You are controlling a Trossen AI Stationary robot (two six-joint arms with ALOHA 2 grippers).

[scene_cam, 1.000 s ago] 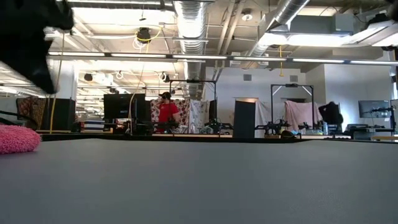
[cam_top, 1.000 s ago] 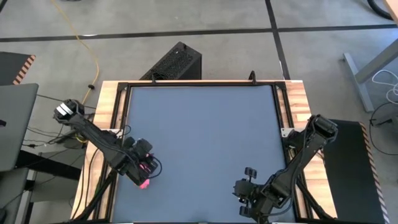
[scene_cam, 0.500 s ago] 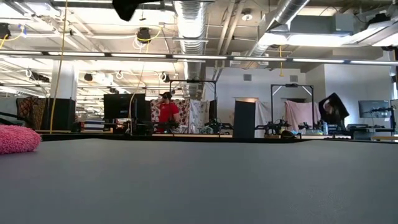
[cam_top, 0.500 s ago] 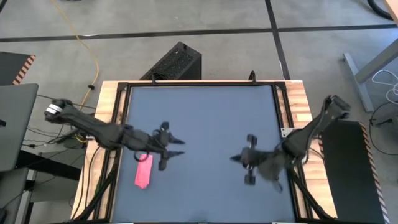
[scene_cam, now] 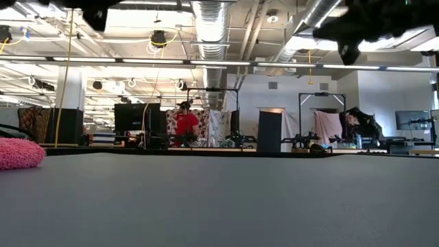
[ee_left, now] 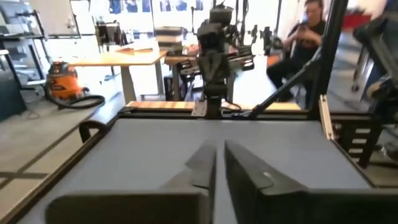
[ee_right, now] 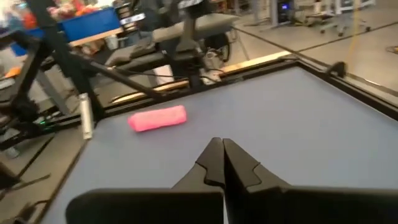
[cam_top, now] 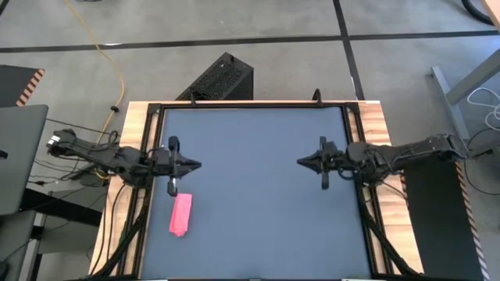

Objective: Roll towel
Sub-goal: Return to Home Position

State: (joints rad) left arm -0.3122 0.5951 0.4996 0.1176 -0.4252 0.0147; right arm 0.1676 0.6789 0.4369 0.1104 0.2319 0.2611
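One small, bright pink soft cloth towel [cam_top: 180, 215] lies rolled near the left edge of the dark grey tabletop [cam_top: 266, 211], touched by nothing. Both arms have swung level since half a second ago (left gripper [cam_top: 194, 165] nearly shut and right gripper [cam_top: 301, 161] pressed together, empty), so rolling looks finished. No writing is readable.

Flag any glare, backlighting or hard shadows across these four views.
High view: even light, matte tabletop, no glare, pink towel reads cleanly. Low view: ceiling strip lights backlight the left arm and right arm into silhouettes. Left wrist view: room behind is washed out bright. Right wrist view: pale sheen on the tabletop, towel distinct.
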